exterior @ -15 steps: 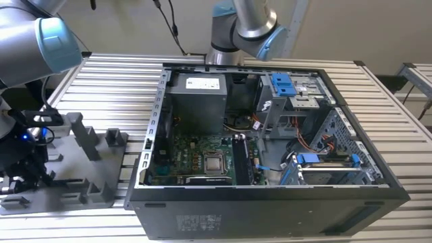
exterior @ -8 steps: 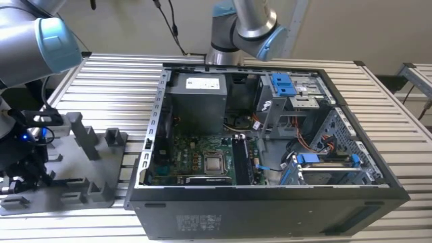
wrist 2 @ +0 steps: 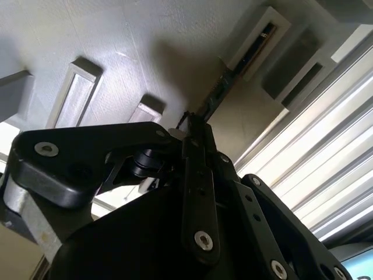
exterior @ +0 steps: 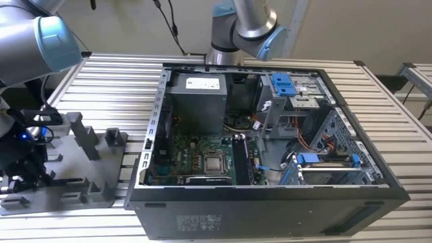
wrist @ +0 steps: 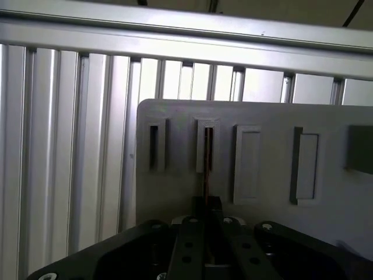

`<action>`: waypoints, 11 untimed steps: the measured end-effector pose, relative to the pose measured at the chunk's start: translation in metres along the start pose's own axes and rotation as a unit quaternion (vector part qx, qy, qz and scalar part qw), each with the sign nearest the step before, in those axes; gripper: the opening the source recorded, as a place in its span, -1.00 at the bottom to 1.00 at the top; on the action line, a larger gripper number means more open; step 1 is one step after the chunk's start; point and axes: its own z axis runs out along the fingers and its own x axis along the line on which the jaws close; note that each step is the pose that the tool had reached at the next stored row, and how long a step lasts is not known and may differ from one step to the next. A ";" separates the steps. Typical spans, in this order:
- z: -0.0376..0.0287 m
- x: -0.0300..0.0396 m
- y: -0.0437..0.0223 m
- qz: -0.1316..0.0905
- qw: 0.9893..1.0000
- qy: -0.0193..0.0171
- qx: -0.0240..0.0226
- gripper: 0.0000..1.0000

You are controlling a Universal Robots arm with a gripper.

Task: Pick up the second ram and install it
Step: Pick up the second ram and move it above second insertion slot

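Edgewise in hand (wrist: 207, 204): second ram (wrist 2: 220, 92)

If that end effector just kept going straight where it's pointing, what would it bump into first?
Most likely the grey fixture tray, at the slot that the second ram in the gripper is sticking out of, directly ahead of the end effector. They may already be touching; depth is unclear.

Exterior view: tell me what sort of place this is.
Probably a robot cell for computer assembly: an open black desktop computer case lies on a slatted aluminium table, with a grey-and-blue robot arm and a grey plastic fixture tray beside it.
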 end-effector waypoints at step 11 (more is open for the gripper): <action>-0.0136 -0.0002 0.0002 0.000 1.000 0.000 0.000 -0.72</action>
